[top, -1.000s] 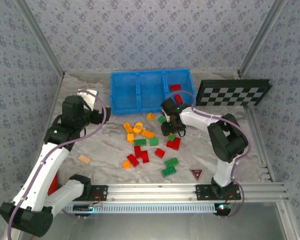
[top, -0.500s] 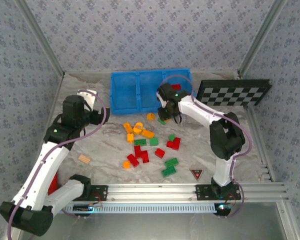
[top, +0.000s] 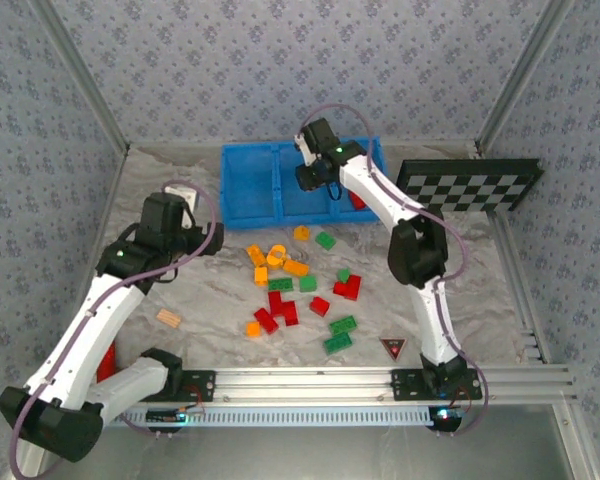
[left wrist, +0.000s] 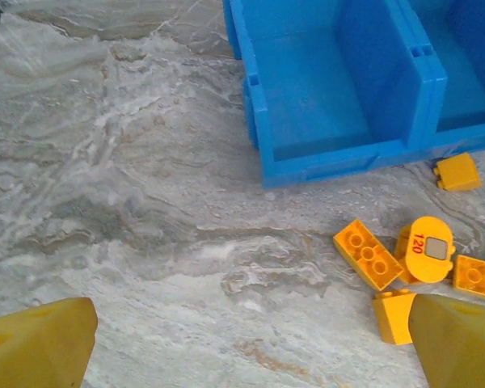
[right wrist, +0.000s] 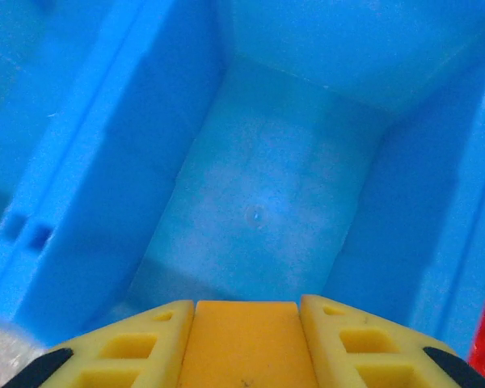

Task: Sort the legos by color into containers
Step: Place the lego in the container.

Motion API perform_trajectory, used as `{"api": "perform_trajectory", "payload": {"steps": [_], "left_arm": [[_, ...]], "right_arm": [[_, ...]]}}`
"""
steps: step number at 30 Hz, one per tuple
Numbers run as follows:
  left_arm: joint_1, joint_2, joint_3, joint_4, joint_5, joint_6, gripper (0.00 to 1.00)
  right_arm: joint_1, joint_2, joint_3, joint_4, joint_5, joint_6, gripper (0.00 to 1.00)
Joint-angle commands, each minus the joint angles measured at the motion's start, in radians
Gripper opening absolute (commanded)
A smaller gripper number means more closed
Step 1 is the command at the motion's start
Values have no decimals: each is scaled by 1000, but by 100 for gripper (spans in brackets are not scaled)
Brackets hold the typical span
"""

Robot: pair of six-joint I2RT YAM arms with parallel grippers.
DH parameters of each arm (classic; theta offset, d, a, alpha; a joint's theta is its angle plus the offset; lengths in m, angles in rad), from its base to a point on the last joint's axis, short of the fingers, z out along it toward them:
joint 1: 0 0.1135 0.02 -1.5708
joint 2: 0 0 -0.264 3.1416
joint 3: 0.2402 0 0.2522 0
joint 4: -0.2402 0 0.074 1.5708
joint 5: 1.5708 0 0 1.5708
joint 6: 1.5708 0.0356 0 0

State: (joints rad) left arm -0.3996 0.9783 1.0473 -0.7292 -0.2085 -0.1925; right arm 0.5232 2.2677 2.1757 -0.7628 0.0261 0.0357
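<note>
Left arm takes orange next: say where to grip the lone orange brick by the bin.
Best come straight down on the orange brick, pinching the sides square to the bin wall: it lies clear of the pile, but that wall is close.

Black-and-white checkerboard back right, tan block front left, red-and-black triangle marker front right (lying flat), all on grey marbled table; patterned walls around.

Floral blue-grey walls standing behind the right end effector, marbled grey surface spreading on its near side, soft even light.
</note>
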Motion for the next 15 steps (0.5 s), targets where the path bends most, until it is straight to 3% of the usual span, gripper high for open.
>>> {"api": "perform_trajectory", "payload": {"steps": [1, 8, 15], "left_arm": [[-57, 21, -45, -9, -6, -112, 99], [-216, 140, -127, 101, -47, -252, 97], [-256, 264, -149, 193, -25, -318, 89]], "right_arm": [[-3, 74, 113, -54, -24, -21, 32], [-5, 169, 157, -36, -46, -25, 35], [-2, 183, 129, -19, -69, -20, 41]]}}
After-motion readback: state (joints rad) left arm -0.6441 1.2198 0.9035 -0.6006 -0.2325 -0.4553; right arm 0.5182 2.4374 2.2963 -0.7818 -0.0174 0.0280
